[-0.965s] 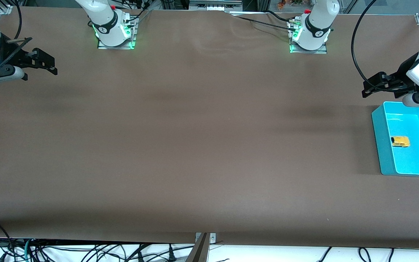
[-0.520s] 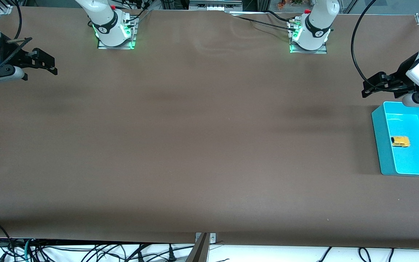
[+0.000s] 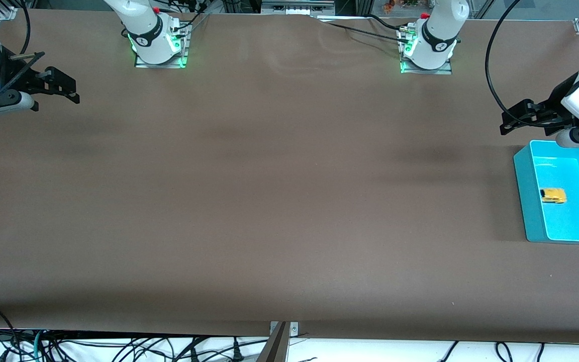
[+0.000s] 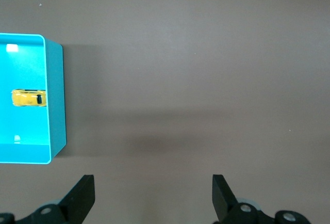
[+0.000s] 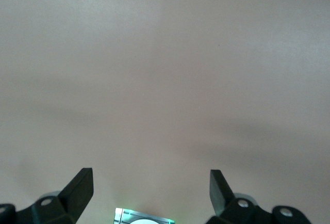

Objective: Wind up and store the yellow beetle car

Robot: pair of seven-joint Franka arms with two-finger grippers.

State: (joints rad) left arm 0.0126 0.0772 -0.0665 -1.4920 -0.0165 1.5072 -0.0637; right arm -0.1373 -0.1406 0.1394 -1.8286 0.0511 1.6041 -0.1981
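The yellow beetle car (image 3: 553,195) lies inside a turquoise bin (image 3: 522,181) at the left arm's end of the table. It also shows in the left wrist view (image 4: 29,98), in the bin (image 4: 55,100). My left gripper (image 3: 509,119) is open and empty, up in the air beside the bin's farther edge; in its wrist view (image 4: 153,195) it holds nothing. My right gripper (image 3: 68,86) is open and empty, up over the right arm's end of the table, and its wrist view (image 5: 151,190) shows bare table and a bit of an arm base.
A brown table (image 3: 279,191) spreads between the arms. The two arm bases (image 3: 159,48) (image 3: 427,53) stand along its farther edge. Cables lie past the table's nearer edge (image 3: 118,347).
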